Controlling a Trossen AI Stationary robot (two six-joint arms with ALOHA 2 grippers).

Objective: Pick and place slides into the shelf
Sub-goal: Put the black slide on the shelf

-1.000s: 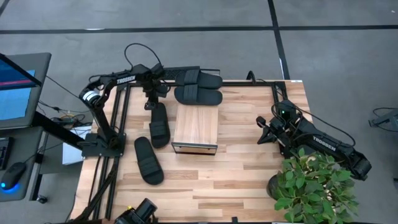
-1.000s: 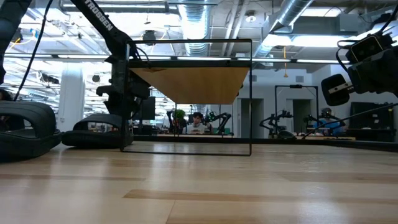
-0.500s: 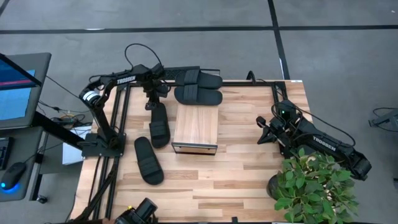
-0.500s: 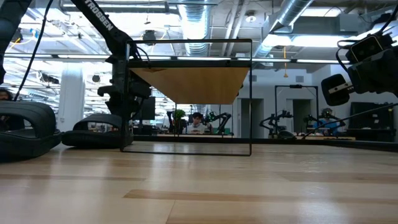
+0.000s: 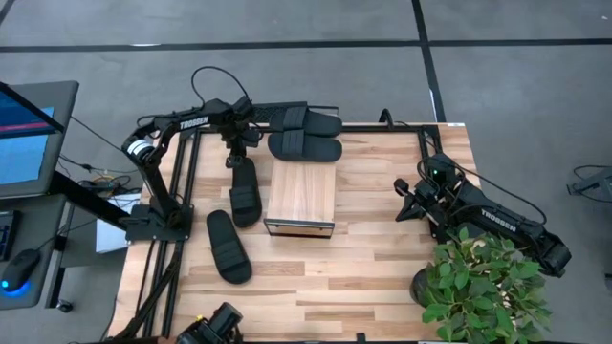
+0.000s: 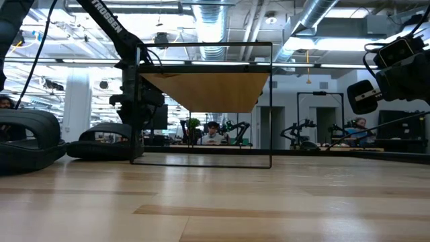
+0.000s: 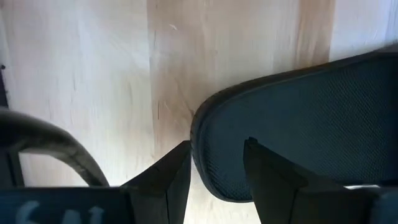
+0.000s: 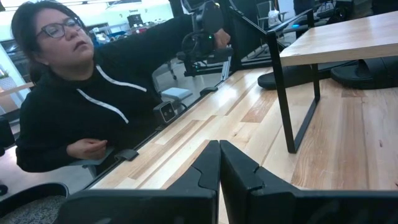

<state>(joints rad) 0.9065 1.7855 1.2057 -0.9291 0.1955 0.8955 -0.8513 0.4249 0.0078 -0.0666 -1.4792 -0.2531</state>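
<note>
Two black slides lie side by side on the shelf's far end, and two on the table: one left of the shelf (image 5: 245,194) and one nearer (image 5: 228,247). The light-wood shelf (image 5: 299,199) stands mid-table on its dark frame legs (image 6: 271,107). My left gripper (image 5: 234,159) points down, open, over the far end of the slide beside the shelf. In the left wrist view, its fingers straddle that slide's rounded end rim (image 7: 202,155). My right gripper (image 5: 406,205) hovers shut (image 8: 219,163) over the table's right side. My left gripper comes from above at the far end of the slide next to the shelf. One finger (image 7: 177,171) stands outside the end rim (image 7: 198,140) and the other (image 7: 264,165) stands over the footbed. I cannot tell whether either finger touches it. The slide lies flat on the table.
A potted plant (image 5: 483,287) stands at the table's near right corner beside the right arm. A person in a black hoodie (image 8: 81,106) sits beyond the table's near edge. A monitor (image 5: 24,134) is off to the left. Bare wood lies near the shelf (image 5: 335,277).
</note>
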